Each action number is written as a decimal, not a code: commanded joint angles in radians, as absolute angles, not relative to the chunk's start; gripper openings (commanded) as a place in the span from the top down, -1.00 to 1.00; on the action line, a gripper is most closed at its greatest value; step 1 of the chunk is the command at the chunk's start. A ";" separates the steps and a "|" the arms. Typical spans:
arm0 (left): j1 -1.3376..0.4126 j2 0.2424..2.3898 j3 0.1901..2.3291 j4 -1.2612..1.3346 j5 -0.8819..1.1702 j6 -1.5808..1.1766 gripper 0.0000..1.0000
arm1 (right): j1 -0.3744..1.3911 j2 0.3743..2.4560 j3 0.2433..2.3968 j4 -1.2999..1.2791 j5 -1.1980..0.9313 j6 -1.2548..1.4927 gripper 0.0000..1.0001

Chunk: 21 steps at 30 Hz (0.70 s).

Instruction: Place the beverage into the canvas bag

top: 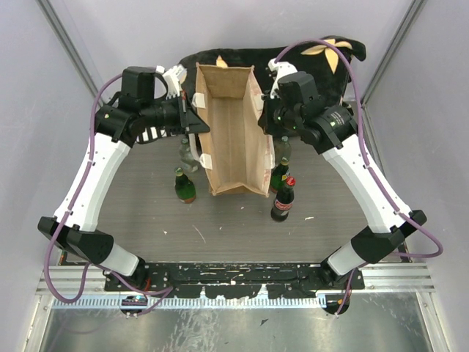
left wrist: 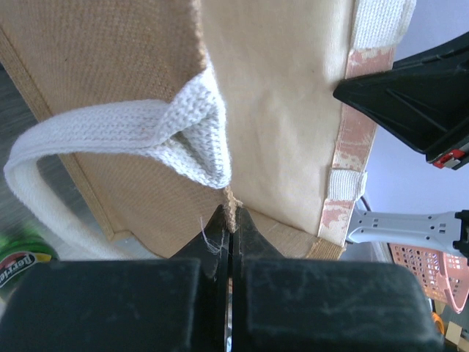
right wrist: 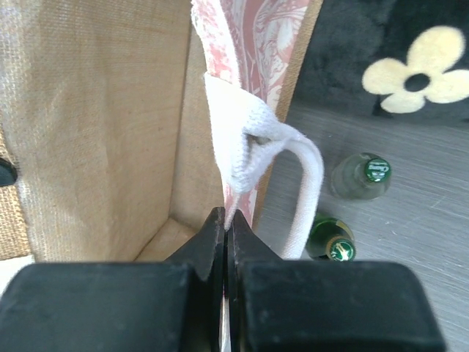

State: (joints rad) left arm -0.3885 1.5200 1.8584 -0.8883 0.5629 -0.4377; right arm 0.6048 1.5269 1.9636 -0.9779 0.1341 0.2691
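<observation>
Position of the canvas bag [top: 229, 125]: upright near the middle of the table [top: 234, 231], mouth open toward the top camera, tan lining visible down to the floor (far end against or just short of the black flowered cushion [top: 322, 55]; contact not resolvable). State of the left gripper [top: 196, 123]: closed flat on the bag's left rim, frayed fabric edge pinched between the fingertips [left wrist: 212, 236] in the left wrist view, just below the looped left handle [left wrist: 110, 132]. State of the right gripper [top: 265, 117]: likewise clamped on the right rim, jaws pressed together on the reddish printed edge, right handle [right wrist: 314, 172] drooping outside the wall. Both arms bent inward from the near edge, one on each side of the bag. Location of the beverages: all outside the bag, standing on the table. To the bag's left: a clear bottle [top: 188, 154] close against the wall and a green bottle [top: 184, 185] just in front of it, nearer the arm bases. To the bag's right: a pale bottle [top: 284, 150], a dark green bottle [top: 279, 174] and a red-capped dark bottle [top: 283, 199], lined up front to back beside the wall, the red-capped one nearest the arm bases and slightly clear of the bag's near corner.
</observation>
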 commanded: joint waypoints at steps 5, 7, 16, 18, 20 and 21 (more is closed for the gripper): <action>-0.385 1.438 1.769 -0.883 0.596 -0.402 1.00 | 0.607 1.509 1.839 -0.851 0.022 0.318 0.99; -0.385 1.428 1.753 -0.894 0.600 -0.394 1.00 | 0.613 1.502 1.811 -0.848 0.012 0.328 0.99; -0.387 1.349 1.669 -0.924 0.656 -0.398 1.00 | 0.693 1.463 1.786 -0.907 0.039 0.362 0.98; -0.388 1.331 1.644 -0.926 0.666 -0.401 1.00 | 0.719 1.458 1.797 -0.928 0.054 0.372 0.98; -0.392 1.313 1.622 -0.928 0.671 -0.402 1.00 | 0.740 1.451 1.803 -0.944 0.070 0.383 0.98; -0.395 1.305 1.610 -0.926 0.674 -0.402 1.00 | 0.749 1.448 1.803 -0.950 0.080 0.389 0.99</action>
